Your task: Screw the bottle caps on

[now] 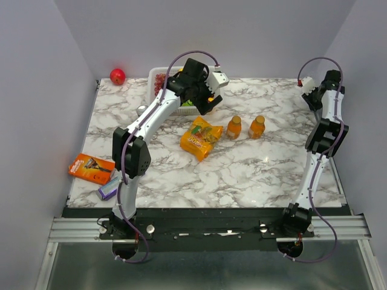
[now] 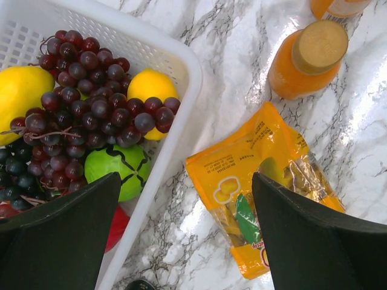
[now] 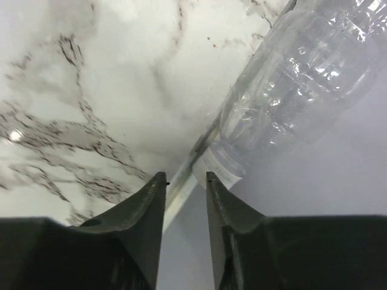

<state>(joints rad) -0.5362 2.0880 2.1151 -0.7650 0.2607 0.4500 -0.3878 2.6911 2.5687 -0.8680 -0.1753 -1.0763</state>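
Observation:
Two orange bottles (image 1: 234, 127) (image 1: 257, 127) stand side by side on the marble table (image 1: 254, 169). Each has a golden-orange cap on top; the nearer cap (image 2: 320, 45) shows well in the left wrist view. My left gripper (image 2: 186, 178) hangs wide open over the table between the basket and a snack bag, holding nothing. A colourless bottle (image 3: 302, 72) lies at the table's right edge against the wall, with a white cap (image 3: 219, 166) on its neck. My right gripper (image 3: 184, 176) points at that cap. Its jaws stand narrowly apart with nothing between them, and the right fingertip is just short of the cap.
A white basket (image 2: 181, 66) of grapes, lemons and a green fruit stands at the back. A yellow snack bag (image 1: 201, 138) lies left of the orange bottles. A red apple (image 1: 117, 76) sits back left, an orange box (image 1: 91, 168) and a small purple item (image 1: 109, 189) front left.

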